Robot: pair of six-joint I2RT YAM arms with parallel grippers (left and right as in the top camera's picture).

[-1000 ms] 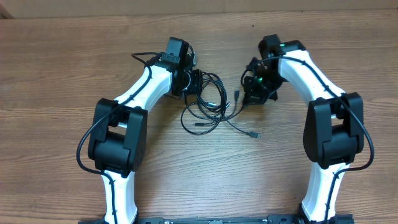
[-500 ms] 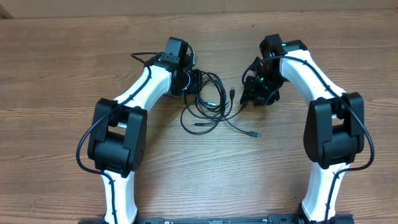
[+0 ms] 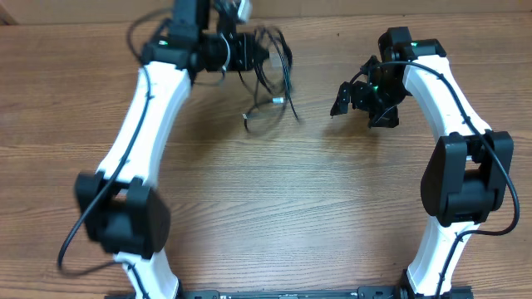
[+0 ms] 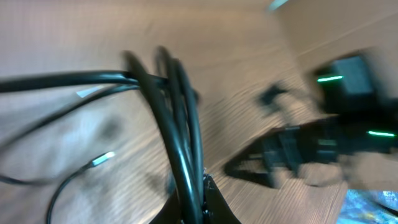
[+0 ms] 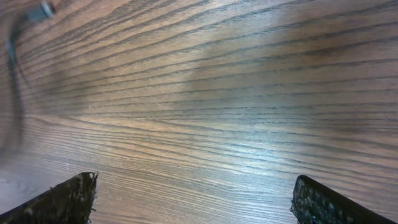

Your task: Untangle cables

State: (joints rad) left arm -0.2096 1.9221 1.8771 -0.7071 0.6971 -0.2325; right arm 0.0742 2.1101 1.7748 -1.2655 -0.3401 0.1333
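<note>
Black fingers of the left gripper (image 3: 253, 51) are pressed together on the cables (image 4: 183, 134); the bundle trails from it in blurred loops at the far side of the wooden table (image 3: 291, 208); the right gripper (image 3: 345, 93) stands spread wide, holding nothing, over bare wood, well apart from the cables, on their right.

White-shelled, the left arm (image 3: 145, 108) and right arm (image 3: 434, 87) are wearing bulky black joint housings (image 3: 464, 178), with thin black wiring (image 3: 66, 241) looping off the shells. Small green lights (image 3: 376, 80) are glowing on the right arm's black wrist, and the right gripper (image 5: 196, 199) is showing black, coarse-grained fingertips (image 5: 68, 198).
</note>
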